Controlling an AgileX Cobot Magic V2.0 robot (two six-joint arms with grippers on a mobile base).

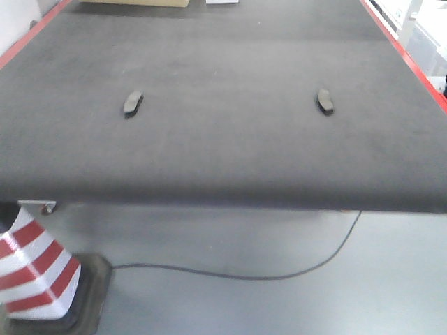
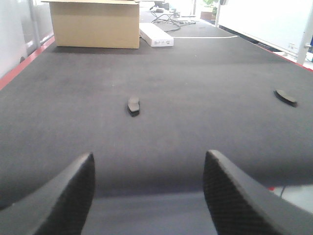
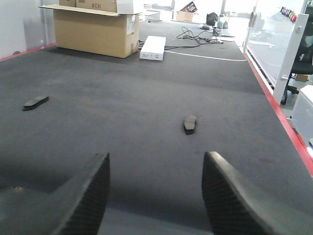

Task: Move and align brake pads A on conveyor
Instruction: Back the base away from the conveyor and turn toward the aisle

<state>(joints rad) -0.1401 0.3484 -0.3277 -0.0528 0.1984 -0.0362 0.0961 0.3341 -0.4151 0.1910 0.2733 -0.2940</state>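
the left brake pad (image 1: pixel 133 103) and the right brake pad (image 1: pixel 325 101) lie flat on the conveyor (image 1: pixel 223 153), well apart, roughly level with each other across the belt. their face detail is too small to make out. the left gripper (image 2: pixel 149 161) hangs at the belt's near edge, short of the left brake pad, jaws spread wide, holding nothing. the right gripper (image 3: pixel 156 159) does likewise before the right brake pad. the lower frame edge cuts off all 4 fingers. a cardboard box (image 2: pixel 95 24) stands at the far end, its top cropped.

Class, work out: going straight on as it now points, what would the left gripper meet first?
Probably a box at the far end of the conveyor, as the open left gripper would pass over the brake pad; depth is uncertain.
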